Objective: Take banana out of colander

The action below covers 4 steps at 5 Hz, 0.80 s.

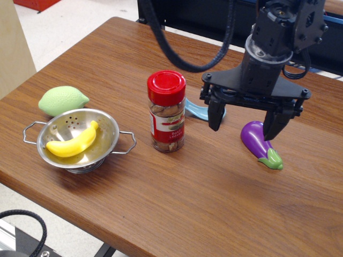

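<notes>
The bright yellow toy banana [73, 142] lies inside the shiny steel colander [110, 126] at the table's front left. The colander stands upright on its ring base, with wire loop handles at left and right. My gripper [245, 123] hangs over the right side of the table, far to the right of the colander. Its two black fingers are spread apart and hold nothing.
A pale green lemon-shaped toy [62, 99] lies just behind the colander. A spice jar [167, 112] with a red lid stands mid-table. A purple toy eggplant [259, 142] lies by one of my fingers. A light blue object [199, 111] sits behind the jar.
</notes>
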### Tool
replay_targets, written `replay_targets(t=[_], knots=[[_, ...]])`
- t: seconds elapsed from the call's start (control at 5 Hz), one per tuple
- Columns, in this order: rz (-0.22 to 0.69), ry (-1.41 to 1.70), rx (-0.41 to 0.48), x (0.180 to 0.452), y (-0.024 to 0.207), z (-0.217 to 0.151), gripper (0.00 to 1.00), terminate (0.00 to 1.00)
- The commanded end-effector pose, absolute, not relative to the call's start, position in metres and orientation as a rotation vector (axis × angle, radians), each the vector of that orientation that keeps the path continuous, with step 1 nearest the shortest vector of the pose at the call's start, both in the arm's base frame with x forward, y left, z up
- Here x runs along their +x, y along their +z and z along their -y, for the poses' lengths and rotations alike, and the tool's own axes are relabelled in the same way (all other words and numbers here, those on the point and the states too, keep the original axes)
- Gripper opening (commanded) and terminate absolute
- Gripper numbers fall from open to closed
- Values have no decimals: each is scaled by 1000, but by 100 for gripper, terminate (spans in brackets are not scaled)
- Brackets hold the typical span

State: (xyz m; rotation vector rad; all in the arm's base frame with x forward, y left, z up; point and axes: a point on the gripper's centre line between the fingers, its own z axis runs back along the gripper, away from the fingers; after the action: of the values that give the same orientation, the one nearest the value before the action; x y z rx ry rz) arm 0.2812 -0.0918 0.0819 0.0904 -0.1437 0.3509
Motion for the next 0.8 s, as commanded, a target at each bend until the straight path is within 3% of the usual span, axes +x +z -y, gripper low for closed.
replay_targets(t=[0.0,0.2,0.6], knots=[[144,351,90,281,82,92,100,0],[166,241,117,257,86,70,100,0],[153,107,85,216,88,28,100,0]])
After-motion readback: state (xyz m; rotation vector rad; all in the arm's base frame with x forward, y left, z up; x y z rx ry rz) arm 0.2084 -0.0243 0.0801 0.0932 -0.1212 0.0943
